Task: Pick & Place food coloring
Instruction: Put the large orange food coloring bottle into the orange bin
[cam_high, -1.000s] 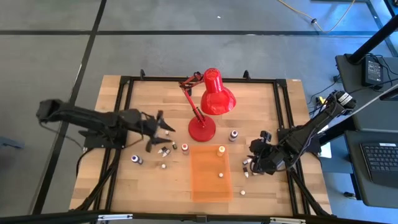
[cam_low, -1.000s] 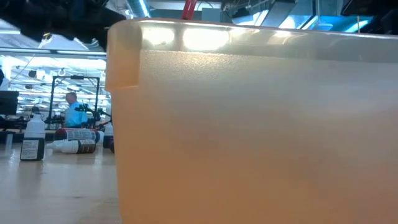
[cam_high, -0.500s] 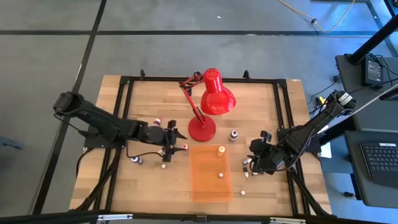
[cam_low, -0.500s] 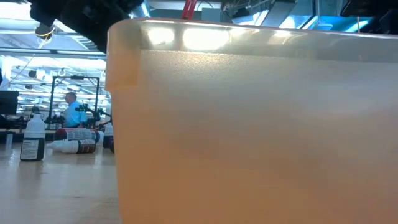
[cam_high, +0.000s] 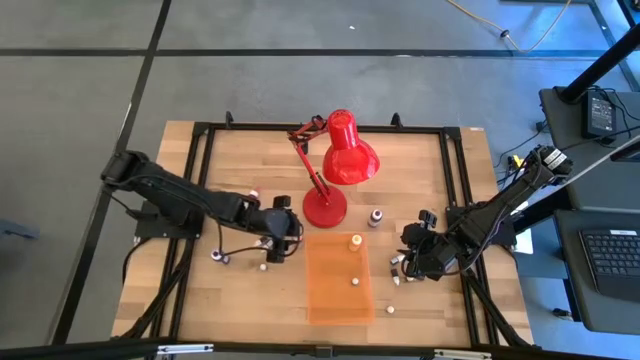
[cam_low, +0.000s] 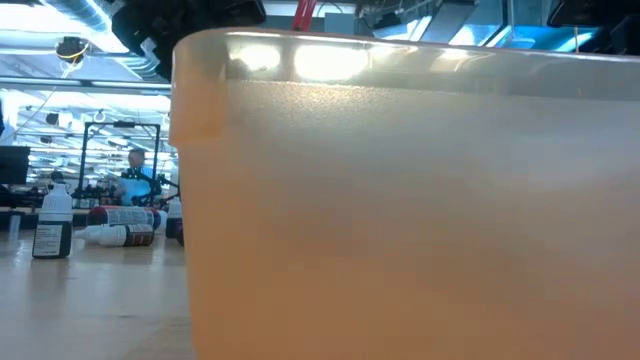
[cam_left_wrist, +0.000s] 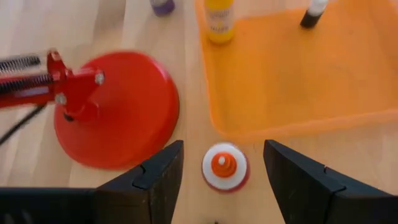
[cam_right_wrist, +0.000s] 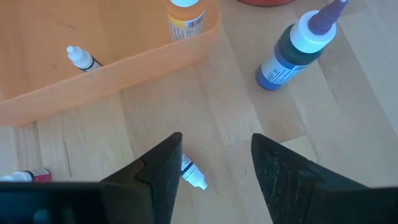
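Orange-capped bottle (cam_left_wrist: 224, 168) stands upright below and ahead of the left gripper (cam_left_wrist: 221, 177)'s open jaws, beside the lamp base (cam_left_wrist: 115, 112) and just outside the tray (cam_left_wrist: 298, 68). Light and hard, probably slick, it wants a hold on the body below the cap.

From above, the left gripper (cam_high: 283, 226) has swung in from the table's left to this spot.

Right gripper (cam_right_wrist: 211, 171) hangs open over a fallen bottle (cam_right_wrist: 193, 174), unmoved.

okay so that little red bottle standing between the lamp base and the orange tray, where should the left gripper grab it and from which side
Grip the red bottle around its round body below the white cap, coming straight down from above. It stands upright, and the open left gripper is still above it. The lamp base and the tray rim sit close by, so a sideways approach looks cramped.
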